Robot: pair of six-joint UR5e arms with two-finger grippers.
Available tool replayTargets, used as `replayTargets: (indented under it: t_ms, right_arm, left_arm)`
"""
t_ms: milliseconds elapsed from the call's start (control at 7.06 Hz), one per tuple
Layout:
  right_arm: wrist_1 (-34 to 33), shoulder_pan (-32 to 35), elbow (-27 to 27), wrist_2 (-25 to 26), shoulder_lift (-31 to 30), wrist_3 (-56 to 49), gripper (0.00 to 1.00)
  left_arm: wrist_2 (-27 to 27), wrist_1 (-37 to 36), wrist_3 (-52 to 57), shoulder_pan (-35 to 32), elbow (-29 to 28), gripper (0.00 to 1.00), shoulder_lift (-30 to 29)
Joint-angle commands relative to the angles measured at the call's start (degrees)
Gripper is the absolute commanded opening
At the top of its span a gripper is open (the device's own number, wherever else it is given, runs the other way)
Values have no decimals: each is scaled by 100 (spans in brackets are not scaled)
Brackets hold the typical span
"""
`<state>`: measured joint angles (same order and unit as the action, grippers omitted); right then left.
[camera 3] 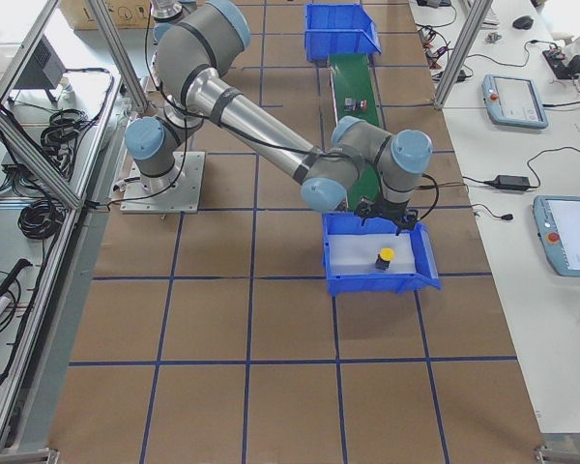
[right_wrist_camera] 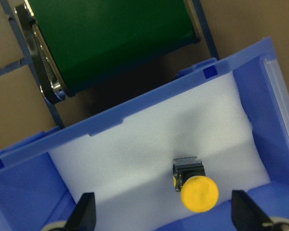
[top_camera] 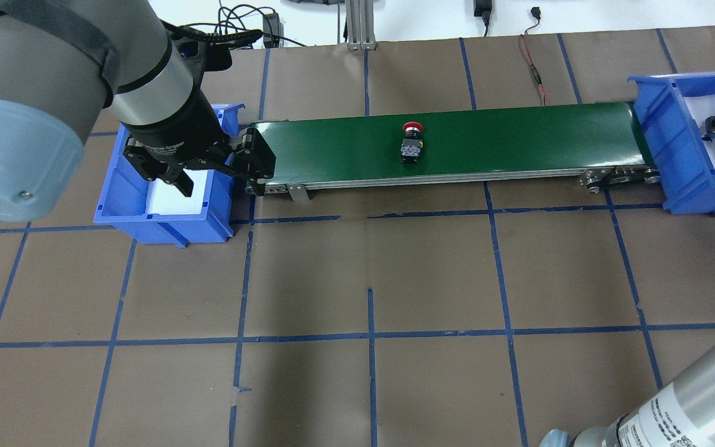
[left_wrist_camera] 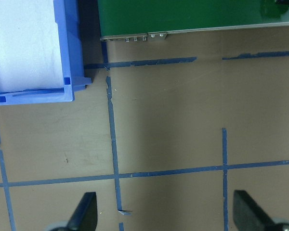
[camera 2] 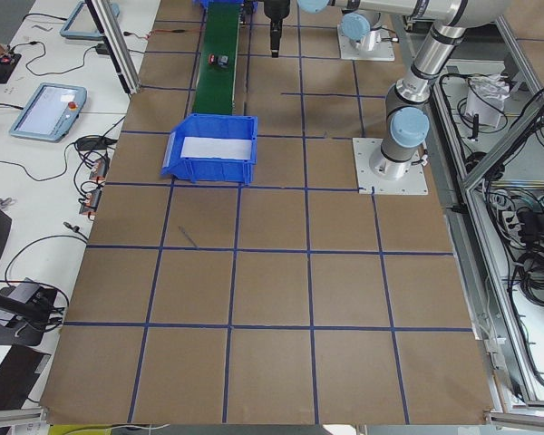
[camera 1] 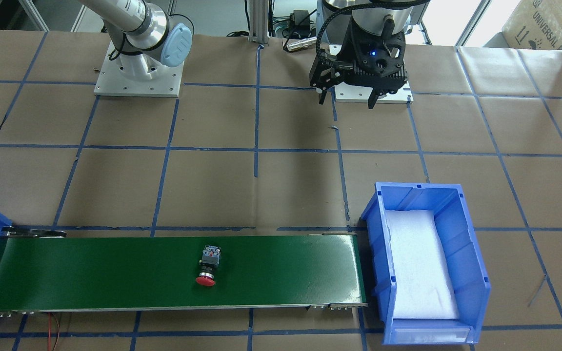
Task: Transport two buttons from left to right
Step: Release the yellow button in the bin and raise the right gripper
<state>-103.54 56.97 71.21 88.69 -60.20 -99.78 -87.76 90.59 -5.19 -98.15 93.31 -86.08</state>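
On the green conveyor belt [top_camera: 519, 136], about midway between its two ends, the red button [top_camera: 412, 141] lies on its side, cap toward the edge far from the robot, with bare belt open on both sides of it. The yellow button [right_wrist_camera: 195, 185] sits on white foam [right_wrist_camera: 135, 173] inside the right bin [top_camera: 661, 124], which stands at the belt's end. The right gripper [right_wrist_camera: 164, 216] hovers above it, jaws wide. The left gripper [camera 1: 347, 102] hangs over bare counter [top_camera: 432, 279] near a corner of the left bin [camera 1: 461, 243], jaws wide and holding nothing. Blue tape lines [top_camera: 370, 338] grid the open brown counter. A cardboard box [camera 1: 544, 19] beyond the counter's corner reads "UNIVERSAL".
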Motion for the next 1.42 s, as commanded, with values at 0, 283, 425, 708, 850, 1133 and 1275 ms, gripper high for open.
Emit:
replayTargets:
  t_ms: [0, 283, 425, 708, 850, 1133, 1275]
  right_arm:
    - [218, 314, 24, -62, -229, 1499, 100]
    - [255, 1040, 382, -36, -605, 2773, 100]
    - [246, 1427, 628, 42, -964, 3728, 100]
    - [141, 2166, 973, 8, -1108, 5069, 100]
    - [106, 2483, 1008, -53, -986, 6353, 100]
    - [-316, 2914, 956, 25, -678, 7723, 100]
    - [-264, 3126, 965, 52, -669, 8615, 100]
  left_arm:
    - [5, 2, 0, 7, 28, 100, 29]
    - [14, 55, 0, -11, -6, 100, 30]
    - [5, 107, 0, -20, 20, 100, 47]
    - [14, 99, 0, -20, -15, 100, 3]
    - [14, 108, 0, -20, 2, 100, 3]
    - [31, 99, 0, -20, -24, 100, -23]
    - [23, 99, 0, -20, -15, 100, -14]
